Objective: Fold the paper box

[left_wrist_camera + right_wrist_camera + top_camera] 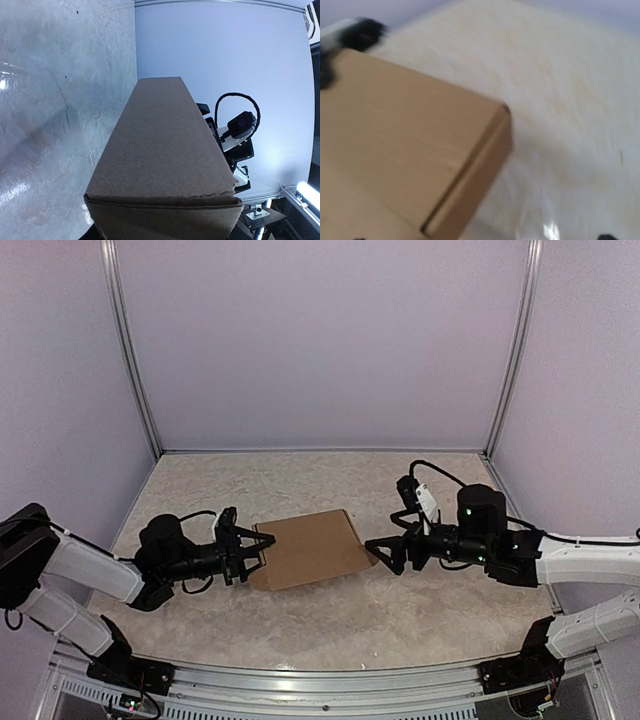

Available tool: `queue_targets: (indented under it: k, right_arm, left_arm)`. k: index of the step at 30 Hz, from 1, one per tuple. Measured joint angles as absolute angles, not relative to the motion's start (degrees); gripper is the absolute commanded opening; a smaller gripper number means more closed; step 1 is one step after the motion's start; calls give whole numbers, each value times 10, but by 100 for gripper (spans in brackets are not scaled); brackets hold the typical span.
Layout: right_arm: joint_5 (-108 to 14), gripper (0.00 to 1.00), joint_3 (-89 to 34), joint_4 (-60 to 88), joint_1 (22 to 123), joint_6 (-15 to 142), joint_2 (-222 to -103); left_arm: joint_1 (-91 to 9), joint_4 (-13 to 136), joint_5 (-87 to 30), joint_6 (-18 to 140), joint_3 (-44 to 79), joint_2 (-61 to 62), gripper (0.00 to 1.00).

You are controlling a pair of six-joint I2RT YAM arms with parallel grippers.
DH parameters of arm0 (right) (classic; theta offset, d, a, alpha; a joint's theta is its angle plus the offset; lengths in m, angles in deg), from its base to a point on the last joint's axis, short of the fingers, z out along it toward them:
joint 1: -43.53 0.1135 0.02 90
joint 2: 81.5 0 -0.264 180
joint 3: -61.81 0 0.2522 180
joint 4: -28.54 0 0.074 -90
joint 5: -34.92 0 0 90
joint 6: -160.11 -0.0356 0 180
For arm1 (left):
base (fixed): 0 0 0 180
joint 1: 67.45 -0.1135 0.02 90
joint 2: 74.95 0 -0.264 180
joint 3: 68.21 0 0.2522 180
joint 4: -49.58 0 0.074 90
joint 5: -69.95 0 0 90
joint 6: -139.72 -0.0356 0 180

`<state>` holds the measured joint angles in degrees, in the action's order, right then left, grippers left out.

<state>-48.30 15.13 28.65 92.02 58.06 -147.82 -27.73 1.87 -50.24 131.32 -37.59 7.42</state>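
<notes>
**Left gripper** (252, 552): the fingers are set against the left short end of the paper box (310, 548) and grasp it. The left wrist view shows that end close under the camera, with the fingers themselves nearly out of frame.

**Right gripper** (382, 554): the fingers are spread apart, with the tips just beside the box's near right corner. Whether they touch the cardboard cannot be told, as the right wrist view is blurred.

**Orientation:** the box is held above the marbled table (300, 480), midway between the two grippers. In the top view its long axis runs left to right from one gripper toward the other, the right end angled slightly toward the back wall. Its broad face is up.

**Appearance:** the box is a closed, shallow rectangular carton of plain brown cardboard, without print. The corners are creased sharply, and a folded seam runs along the end wall nearest the left wrist camera. A narrow side wall shows in the right wrist view.
</notes>
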Motion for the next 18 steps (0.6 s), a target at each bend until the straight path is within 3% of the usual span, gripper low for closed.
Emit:
queue_targets:
  k: [12,18]
  right_arm:
    - [-337,100,152,316,922,840,-1392]
    - [-361,100,151,315,986,990,-1364]
  left_arm:
    - [-388,165,-645,1289,-391,-162,35]
    - [-424,239,-719,1282,-391,-256,35]
